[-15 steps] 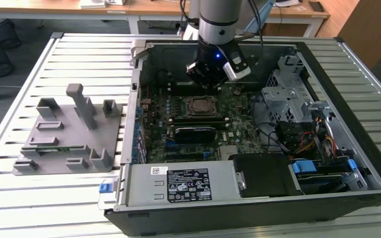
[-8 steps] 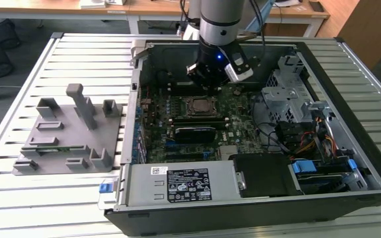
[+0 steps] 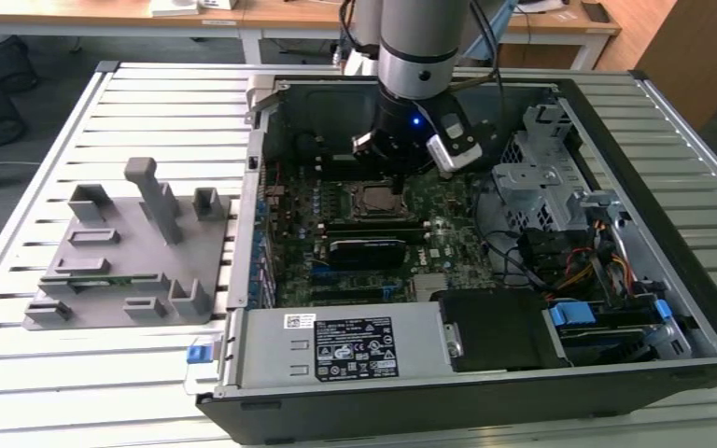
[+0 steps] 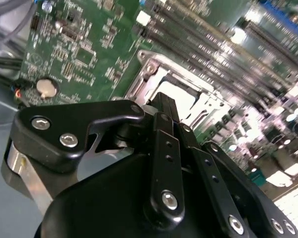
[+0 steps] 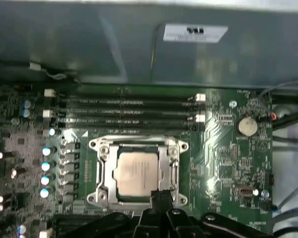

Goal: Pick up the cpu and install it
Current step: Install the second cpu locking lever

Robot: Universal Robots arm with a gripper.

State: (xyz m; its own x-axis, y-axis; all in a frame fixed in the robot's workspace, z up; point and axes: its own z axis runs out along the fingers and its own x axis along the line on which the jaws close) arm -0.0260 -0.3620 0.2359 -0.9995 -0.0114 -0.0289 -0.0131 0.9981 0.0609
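The cpu (image 5: pixel 135 172) is a silver-grey square lying flat inside the metal socket frame (image 5: pixel 100 171) on the green motherboard (image 5: pixel 223 163). My gripper (image 5: pixel 159 196) hovers at the socket's edge, with its black fingertips pressed together and nothing between them. In the second wrist view the fingers (image 4: pixel 165 106) meet over the socket frame (image 4: pixel 154 64). In the exterior view the gripper (image 3: pixel 392 179) hangs inside the open computer case, just above the socket (image 3: pixel 373 197).
The open computer case (image 3: pixel 695 308) lies on a slatted table. Memory slots (image 5: pixel 129 110) run beside the socket. A grey plastic fixture (image 3: pixel 134 252) with upright posts stands at the exterior view's left. Cables and drive bays (image 3: pixel 558 252) fill the case's right side.
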